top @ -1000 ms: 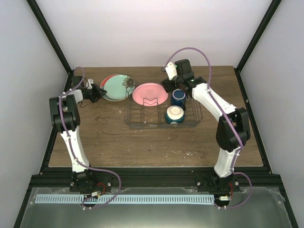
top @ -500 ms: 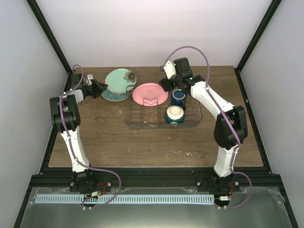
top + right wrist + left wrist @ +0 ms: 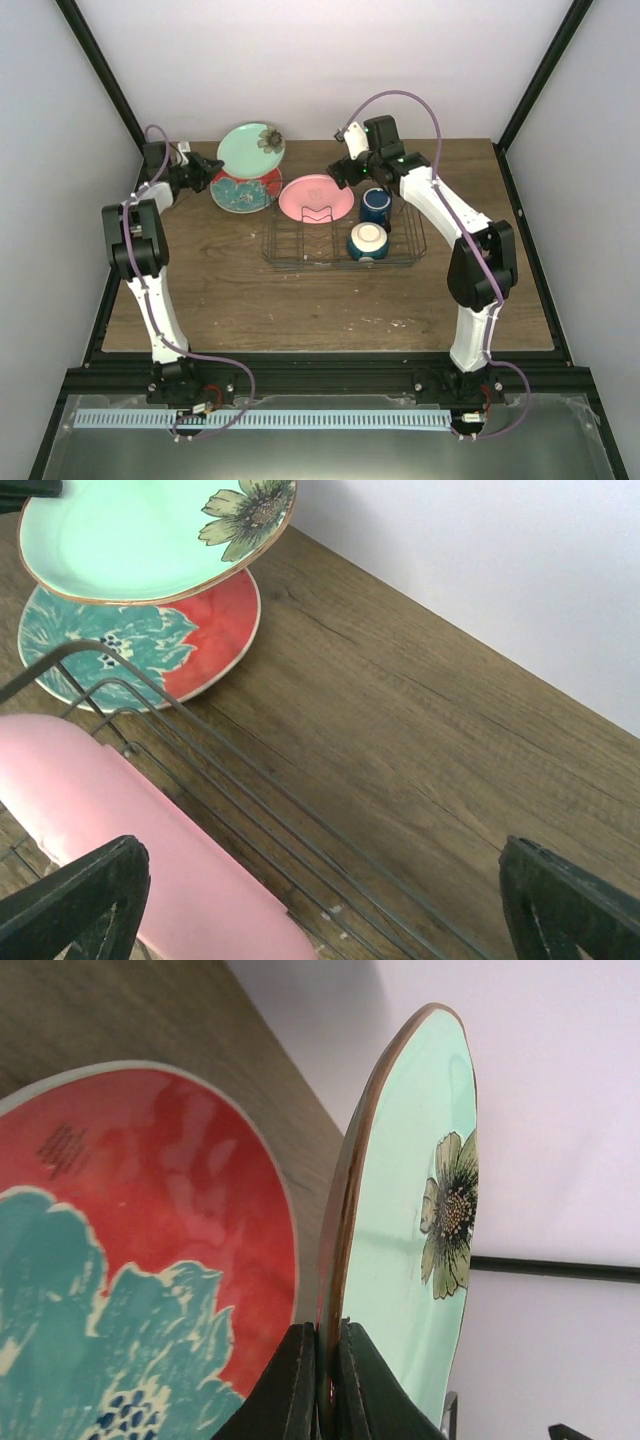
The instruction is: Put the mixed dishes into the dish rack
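Nearest the arms' bases, the rack (image 3: 290,262) sits on the table (image 3: 300,310) with three dishes already in it. The bowl (image 3: 368,240) is at its near right, the mug (image 3: 376,206) is just behind that, and the pink plate (image 3: 315,197) leans among the prongs at its far left. The right gripper (image 3: 342,172) hovers over the rack's far rim, just beside the pink plate, with its jaws spread wide and nothing between them (its own camera shows only wire, wood and pink glaze below). Beyond the rack's far left corner, its right edge overlapped by the wire, the red and teal plate (image 3: 243,192) lies flat on the table. Above it, the left gripper (image 3: 325,1380) is pinched tight on the rim of the green plate (image 3: 250,148), which is lifted off the plate beneath and tilted. The step in hand looks like loading the fourth dish. The next move probably calls for carrying the green plate toward the rack's free slots at its near left and turning it on edge so the rim drops between the prongs. It would need to stay clear of the pink plate and the right arm. The red and teal plate would be the last to load.
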`<action>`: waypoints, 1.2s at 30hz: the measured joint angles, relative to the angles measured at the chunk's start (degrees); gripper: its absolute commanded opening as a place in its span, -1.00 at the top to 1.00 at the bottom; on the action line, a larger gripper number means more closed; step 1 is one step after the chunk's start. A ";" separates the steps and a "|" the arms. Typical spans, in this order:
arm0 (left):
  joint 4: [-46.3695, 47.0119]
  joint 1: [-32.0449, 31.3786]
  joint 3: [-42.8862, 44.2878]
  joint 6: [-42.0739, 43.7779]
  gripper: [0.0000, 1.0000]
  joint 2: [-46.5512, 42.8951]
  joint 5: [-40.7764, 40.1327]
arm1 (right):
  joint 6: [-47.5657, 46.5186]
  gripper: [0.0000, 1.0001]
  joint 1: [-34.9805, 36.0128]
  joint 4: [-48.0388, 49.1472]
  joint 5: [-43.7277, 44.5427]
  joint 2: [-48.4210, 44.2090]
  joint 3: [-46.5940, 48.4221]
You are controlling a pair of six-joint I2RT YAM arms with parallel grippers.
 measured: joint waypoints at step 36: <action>-3.78 -6.21 -10.69 2.25 1.00 -21.29 1.73 | 20.68 -1.00 -0.33 7.98 -34.60 13.31 17.14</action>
